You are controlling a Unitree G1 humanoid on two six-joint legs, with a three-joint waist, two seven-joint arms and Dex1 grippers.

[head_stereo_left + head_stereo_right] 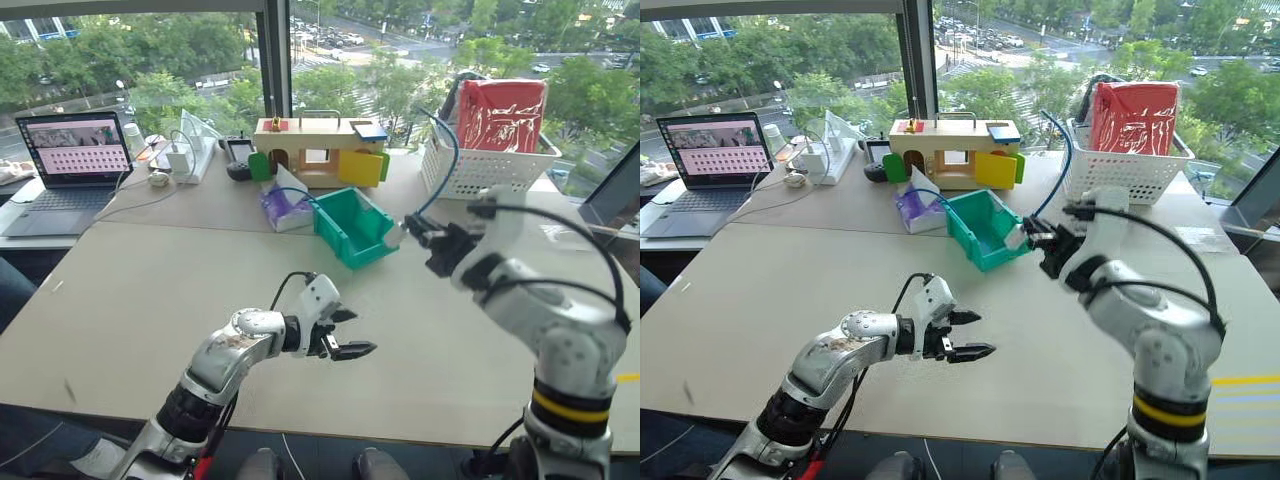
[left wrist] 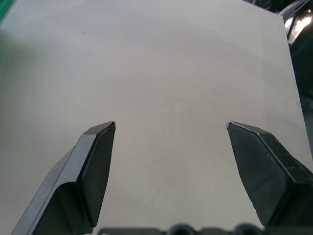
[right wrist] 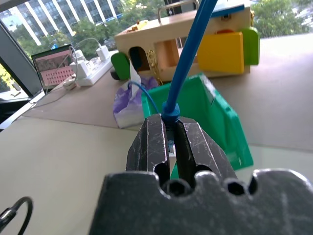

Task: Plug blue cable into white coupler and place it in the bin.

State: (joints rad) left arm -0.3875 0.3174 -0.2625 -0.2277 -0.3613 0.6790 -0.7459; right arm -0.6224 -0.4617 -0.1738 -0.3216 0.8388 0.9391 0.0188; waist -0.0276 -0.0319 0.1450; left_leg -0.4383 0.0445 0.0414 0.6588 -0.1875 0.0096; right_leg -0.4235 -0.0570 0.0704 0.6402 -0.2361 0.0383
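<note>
Right gripper [image 1: 418, 236] clamped on blue cable [image 3: 188, 58] beside bin [image 1: 345, 228] – left gripper [image 1: 350, 333] empty, jaws wide

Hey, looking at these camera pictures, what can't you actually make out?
- White coupler: whether the plug is fully seated; too small in the eye views.
- Blue cable plug: right wrist view, hidden between the right gripper fingers.
- Bin floor: eye views, its walls block it.
</note>
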